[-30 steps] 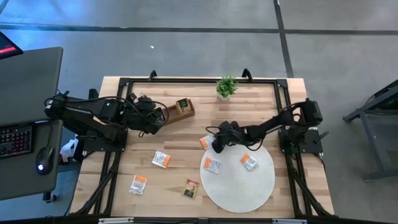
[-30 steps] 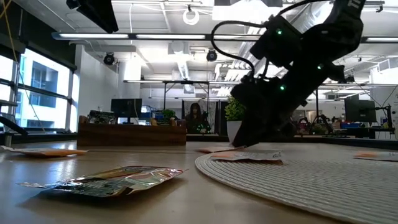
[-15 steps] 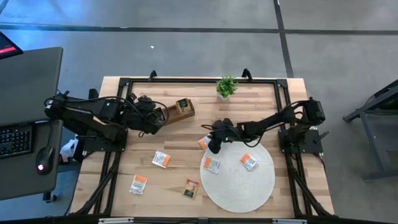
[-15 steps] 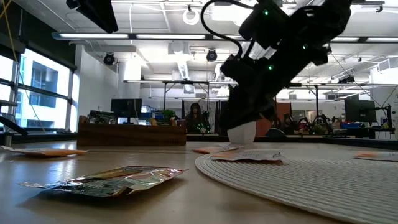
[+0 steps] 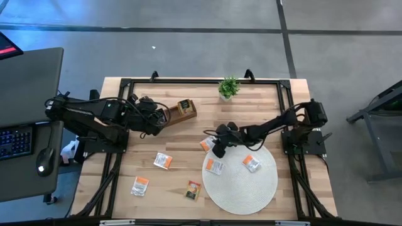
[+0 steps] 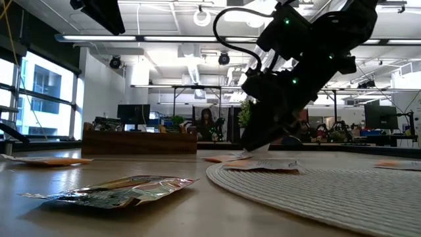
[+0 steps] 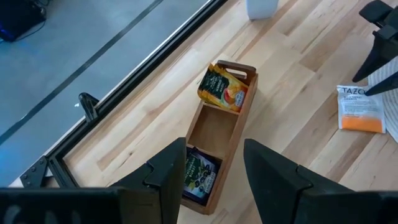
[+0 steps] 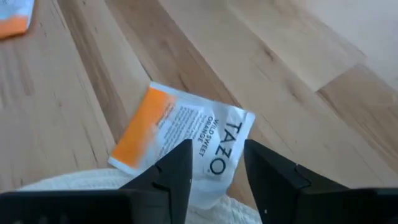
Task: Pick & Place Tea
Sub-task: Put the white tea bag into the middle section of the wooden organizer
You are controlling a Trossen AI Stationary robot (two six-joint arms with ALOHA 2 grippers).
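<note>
Pale wooden table [image 5: 188,129] is filling the high view's centre, grey floor around it. Right gripper [image 5: 218,149] is hanging with fingers parted, gripping nothing, just above a white-and-orange sachet [image 8: 186,140] lying half on the round mat [image 5: 242,188]. Left gripper [image 7: 211,171], open and empty, is hovering over the wooden tray [image 7: 217,134]. Its wrist view is showing 2 sachets inside. Low view alone is revealing the office beyond.
</note>
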